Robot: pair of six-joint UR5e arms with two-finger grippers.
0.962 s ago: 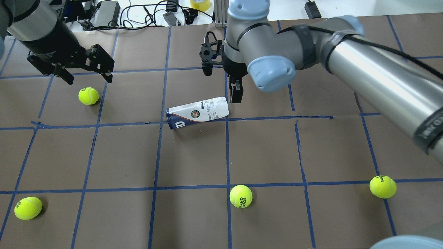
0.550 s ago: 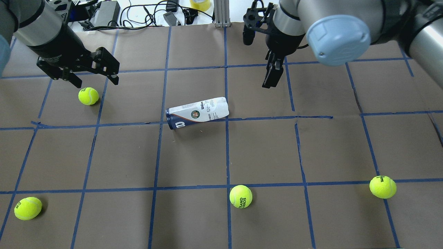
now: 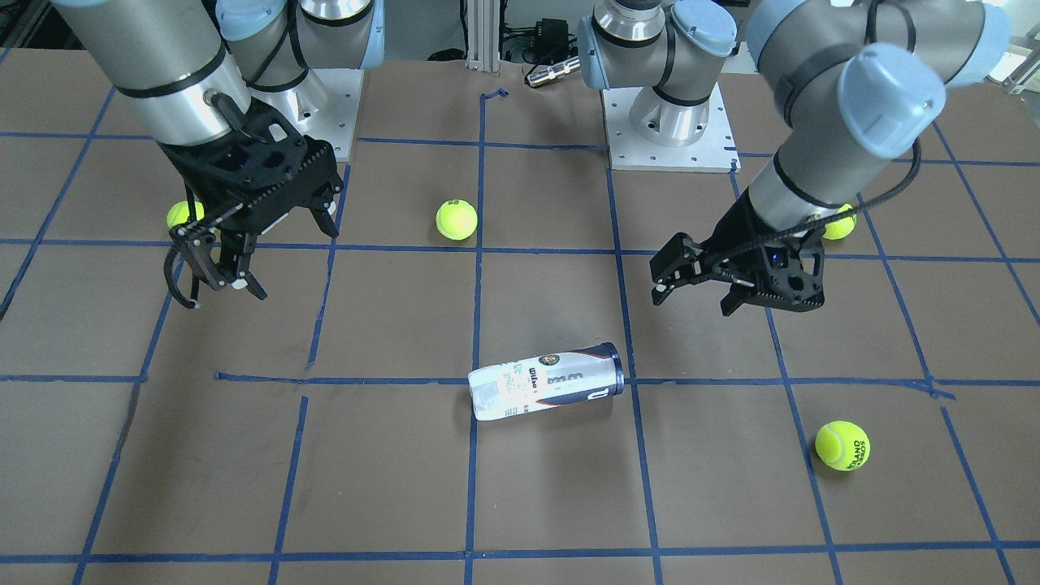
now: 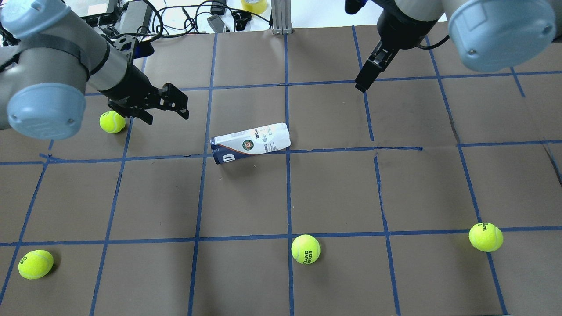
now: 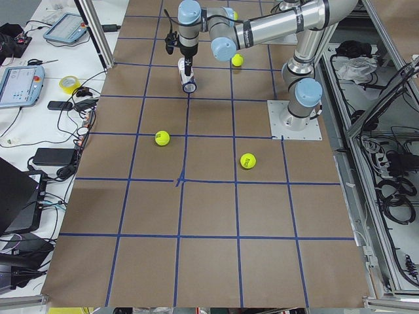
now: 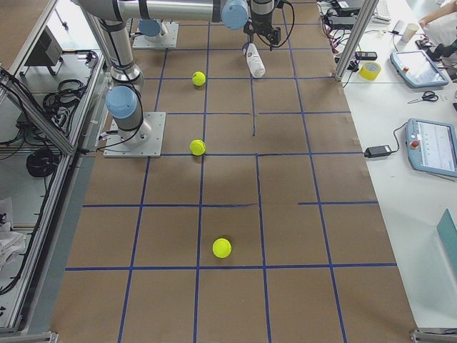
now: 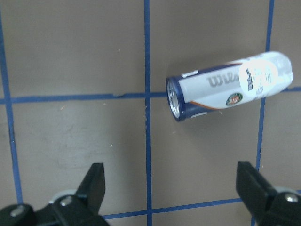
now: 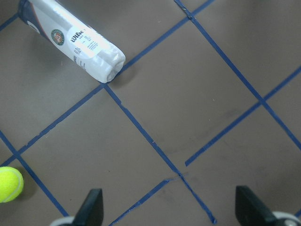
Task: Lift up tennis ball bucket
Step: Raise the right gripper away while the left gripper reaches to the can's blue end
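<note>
The tennis ball bucket [image 4: 250, 142] is a slim tube with a white and navy Wilson label, lying on its side on the brown table, navy rim toward the robot's left. It also shows in the front view [image 3: 546, 380] and in both wrist views [image 7: 225, 89] [image 8: 70, 40]. My left gripper [image 4: 166, 114] is open and empty, above the table to the left of the tube's rim end, apart from it [image 3: 692, 296]. My right gripper [image 4: 362, 84] is open and empty, well back and to the right of the tube [image 3: 218, 288].
Several yellow-green tennis balls lie on the table: one [image 4: 112, 121] right beside the left gripper, one at the front left [image 4: 35, 264], one at the front middle [image 4: 305, 249], one at the front right [image 4: 485, 237]. Cables and boxes lie past the far edge.
My right gripper has moved away from the tube's closed end, back and to the right. My left gripper has moved right, toward the tube's rim end. The tube has not moved.
</note>
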